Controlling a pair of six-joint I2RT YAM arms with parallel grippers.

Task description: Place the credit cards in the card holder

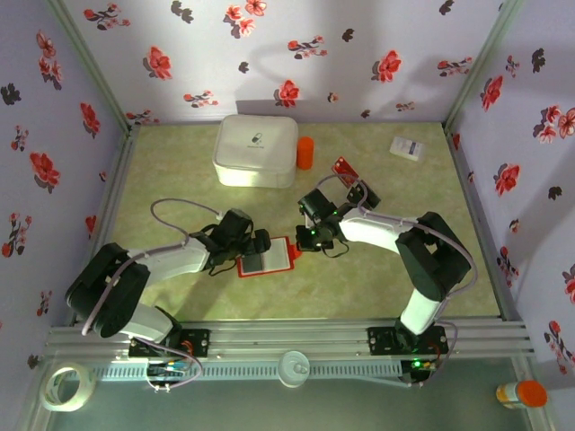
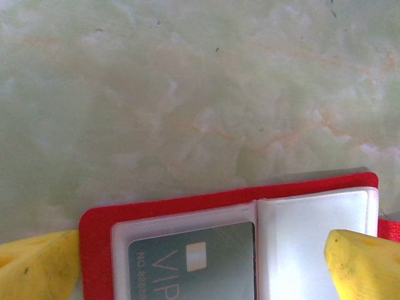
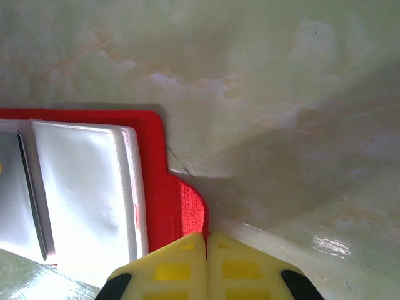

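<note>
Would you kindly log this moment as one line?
left jaws open astride card holder | right jaws shut at its tab | grey card in sleeve | red card loose

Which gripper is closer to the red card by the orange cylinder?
Right. The shut right gripper sits at the card holder's right edge, the side toward the red card; the open left gripper straddles the holder's left side, farther off.

We find the holder lying open on the table between our two arms, with a card in its left pocket. Our left gripper is over it, a finger at each side. Our right gripper sits at its right edge. Behind stands the big box, with the cylinder just to its right. Loose cards lie right of that, and the small box is at the far right.
</note>
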